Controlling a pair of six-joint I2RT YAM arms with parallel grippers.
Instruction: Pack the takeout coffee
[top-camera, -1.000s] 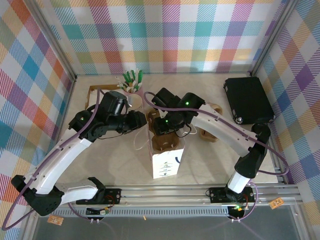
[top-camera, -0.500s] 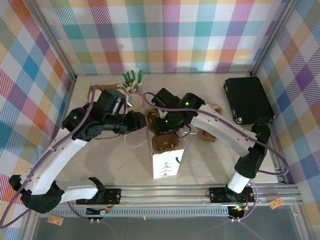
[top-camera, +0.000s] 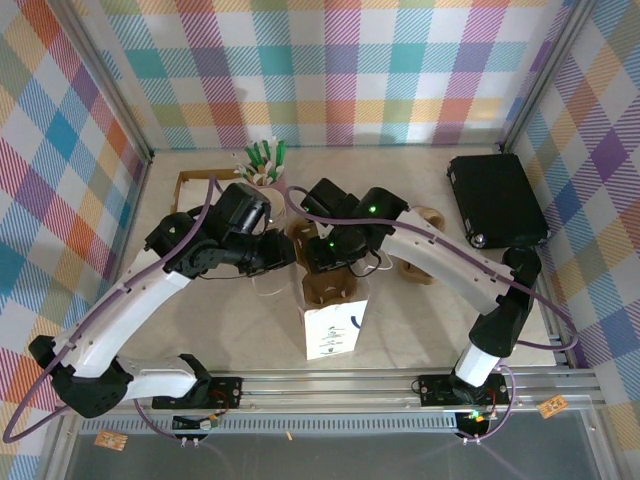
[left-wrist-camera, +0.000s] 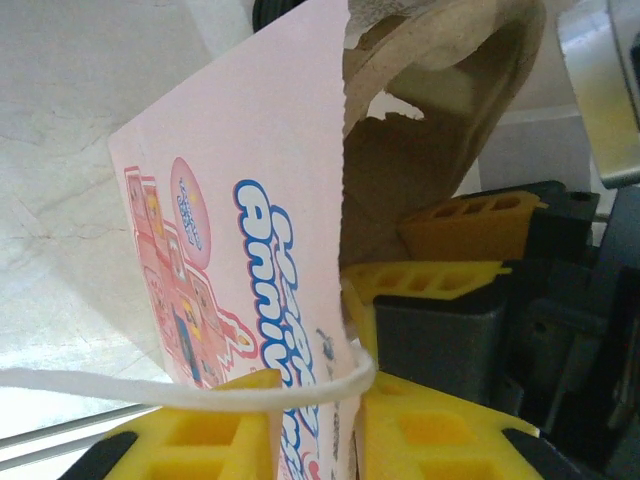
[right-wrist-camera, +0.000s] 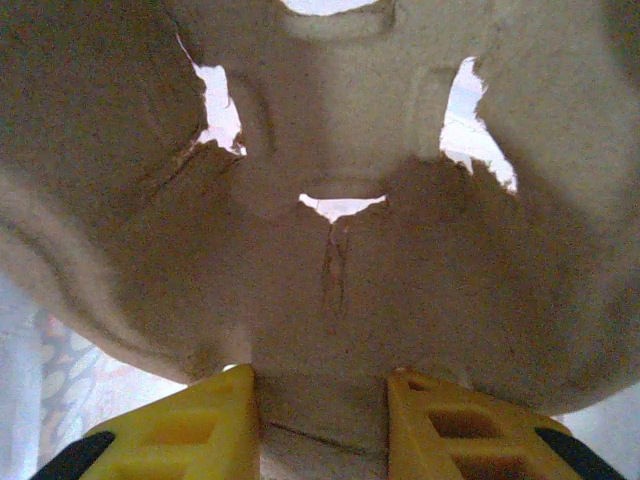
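L gripper is closing on the top edge of the white paper bag. The bag wall, w/ blue lettering and a pink print, is between the yellow pads. The bag's white string handle is draped across the front of those pads.

R gripper is clamped on a brown pulp cup carrier. In the right wrist view a strip of pulp is seen filling the gap between its yellow pads. The carrier is held beneath R gripper, at the bag's open mouth and partly inside it, just to the right of L gripper. The two grippers are set close together, w/ the bag wall between them. In the left wrist view the carrier is seen just behind that wall.

The bag stands upright on the surface, on the near side of both grippers. A cup of green sticks is placed beyond L gripper, towards the back wall. A black box is set well to the right of R gripper.

Takeout coffee: position can't be told from these views.
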